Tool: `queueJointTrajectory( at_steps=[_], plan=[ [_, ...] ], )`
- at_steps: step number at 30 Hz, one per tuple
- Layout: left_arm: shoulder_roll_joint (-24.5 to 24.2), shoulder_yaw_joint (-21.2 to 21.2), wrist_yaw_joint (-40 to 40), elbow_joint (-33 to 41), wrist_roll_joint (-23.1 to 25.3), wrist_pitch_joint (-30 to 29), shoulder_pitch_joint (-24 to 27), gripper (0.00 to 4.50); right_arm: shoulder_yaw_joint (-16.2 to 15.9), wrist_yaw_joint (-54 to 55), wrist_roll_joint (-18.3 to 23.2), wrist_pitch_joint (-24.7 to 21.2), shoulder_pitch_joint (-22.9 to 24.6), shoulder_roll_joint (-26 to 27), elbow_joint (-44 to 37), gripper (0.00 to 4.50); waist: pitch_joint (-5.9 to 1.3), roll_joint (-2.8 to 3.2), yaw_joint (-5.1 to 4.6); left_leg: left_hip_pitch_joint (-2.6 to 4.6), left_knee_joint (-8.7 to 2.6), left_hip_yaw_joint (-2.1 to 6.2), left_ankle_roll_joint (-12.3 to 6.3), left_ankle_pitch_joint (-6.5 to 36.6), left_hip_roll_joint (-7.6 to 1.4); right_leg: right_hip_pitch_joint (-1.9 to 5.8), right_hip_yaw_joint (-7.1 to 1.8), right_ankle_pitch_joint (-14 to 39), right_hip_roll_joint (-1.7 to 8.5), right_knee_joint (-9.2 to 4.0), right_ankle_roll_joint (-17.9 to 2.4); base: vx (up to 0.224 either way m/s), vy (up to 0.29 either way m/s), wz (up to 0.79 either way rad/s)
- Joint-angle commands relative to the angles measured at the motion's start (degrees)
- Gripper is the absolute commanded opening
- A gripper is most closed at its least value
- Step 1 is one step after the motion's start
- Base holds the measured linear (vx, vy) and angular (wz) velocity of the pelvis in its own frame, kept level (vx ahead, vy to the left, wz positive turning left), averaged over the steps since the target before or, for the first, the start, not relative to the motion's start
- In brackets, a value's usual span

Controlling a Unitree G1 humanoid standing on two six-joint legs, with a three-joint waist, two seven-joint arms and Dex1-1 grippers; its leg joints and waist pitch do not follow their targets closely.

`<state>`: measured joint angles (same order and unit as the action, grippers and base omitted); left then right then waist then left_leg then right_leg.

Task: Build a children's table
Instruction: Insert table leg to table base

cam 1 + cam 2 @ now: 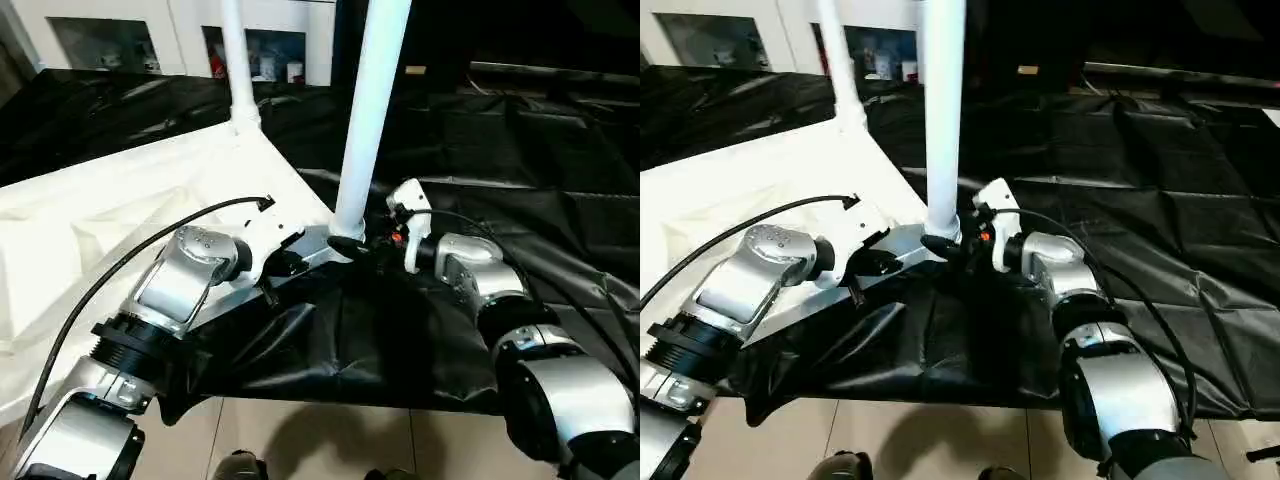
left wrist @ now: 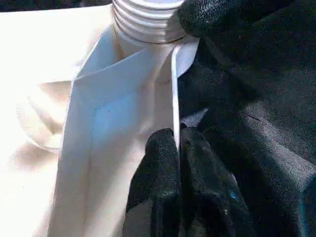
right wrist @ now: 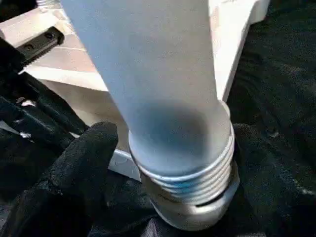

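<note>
The children's table [image 1: 90,230] lies upside down on the black sheet [image 1: 1160,200], at about 10 o'clock from the arms. The left gripper [image 2: 176,140] has its fingers pinched on the thin rim [image 2: 175,89] of the near corner. Two legs stand upright: the far leg [image 1: 236,60] at 11 o'clock, the near leg [image 1: 368,110] at 12 o'clock. The right gripper [image 1: 958,243] is nearer to the near leg, fingers wide around its threaded base, seemingly to turn it.

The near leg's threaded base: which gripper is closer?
Right. The right gripper stands open at the near leg's base; the left gripper pinches the tabletop rim just short of it.
</note>
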<state>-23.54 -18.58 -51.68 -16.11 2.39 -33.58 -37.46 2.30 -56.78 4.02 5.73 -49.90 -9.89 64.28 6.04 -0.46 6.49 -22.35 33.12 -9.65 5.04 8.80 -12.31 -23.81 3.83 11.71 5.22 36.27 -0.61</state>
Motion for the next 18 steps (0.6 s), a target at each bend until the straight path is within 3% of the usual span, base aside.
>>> queueJointTrajectory(
  at_steps=[1,8,9,11,18],
  plan=[
    [-0.1,-1.3,-1.4,2.5,-0.3,0.8,0.4,0.0,-0.6,-0.9,0.1,1.1,0.4,-0.2,-0.8,3.99,-5.56,0.69,0.16,0.86,-2.44,-0.34,-7.09,3.5,-0.53,3.95,-1.91,-8.4,2.41,-2.36,-20.3,0.0,0.0,0.0],
    [-0.3,-1.7,-2.0,3.2,-0.5,0.5,0.8,0.0,-0.6,-1.2,-0.1,1.4,0.3,0.3,-0.3,3.99,-5.54,0.64,0.3,0.84,-2.45,-0.4,-6.33,3.9,-0.51,3.94,-1.87,-7.7,2.3,-2.35,-19.9,0.0,0.0,0.0],
    [-0.4,-1.8,-2.1,3.3,-0.5,0.5,0.8,0.0,-0.6,-1.0,-0.1,1.3,0.4,0.4,-0.1,3.74,-5.52,0.7,0.3,0.85,-2.47,-0.38,-6.23,4.0,-0.53,3.91,-1.86,-7.5,2.32,-2.37,-19.8,0.0,0.0,0.0],
    [-0.5,-1.8,-2.2,3.6,-0.5,0.4,0.9,0.0,-0.6,-0.5,-0.1,1.0,0.7,0.7,0.4,3.74,-5.53,0.68,0.28,0.85,-2.46,-0.39,-6.17,4.1,-0.51,3.9,-1.86,-7.4,2.32,-2.36,-19.8,0.0,0.0,0.0],
    [-0.9,-2.0,-2.8,4.4,-0.7,-0.1,1.2,0.0,-0.6,0.7,-0.1,0.5,2.0,1.3,1.6,3.04,-5.44,0.8,0.28,0.87,-2.53,-0.39,-5.29,5.6,-0.55,3.82,-1.92,-5.7,2.4,-2.48,-19.5,0.0,0.0,0.0]
  ],
)
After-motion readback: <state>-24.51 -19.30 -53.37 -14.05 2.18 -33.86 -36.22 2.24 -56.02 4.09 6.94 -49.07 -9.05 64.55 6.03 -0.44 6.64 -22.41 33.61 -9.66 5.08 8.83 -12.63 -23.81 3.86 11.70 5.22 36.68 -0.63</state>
